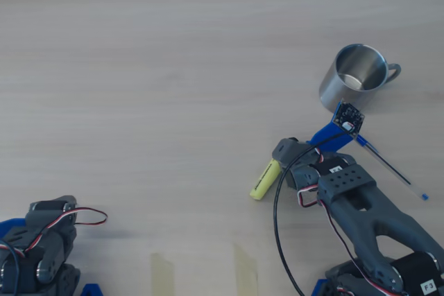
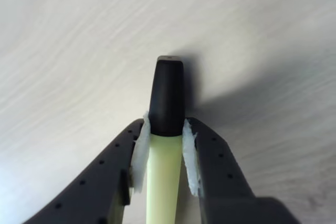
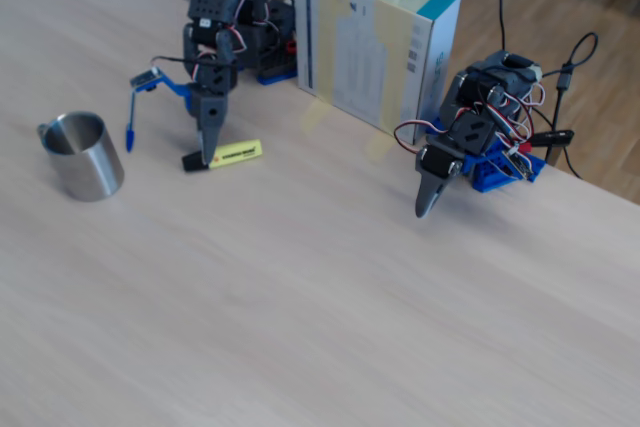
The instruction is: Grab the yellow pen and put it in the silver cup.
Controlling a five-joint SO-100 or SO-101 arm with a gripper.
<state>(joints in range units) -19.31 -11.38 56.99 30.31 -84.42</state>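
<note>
Matt pale wood-grain table (image 1: 139, 67); my matt black plastic gripper (image 2: 165, 153) clamps smooth yellow plastic pen (image 2: 163, 182); glossy steel cup (image 1: 352, 77).

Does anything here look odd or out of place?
Mostly tidy. One stray: a thin blue pen lies on the table beside the arm, unused. The silver cup stands upright, and the hand squarely grips the yellow pen.

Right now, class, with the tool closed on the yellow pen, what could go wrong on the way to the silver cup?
1. The tool pinches the yellow pen near its black cap, off-centre, so the long barrel may swing or slip when lifted.
2. The blue pen lies near the silver cup; the arm could knock it.
3. Clipping the cup's rim could tip it.
</note>
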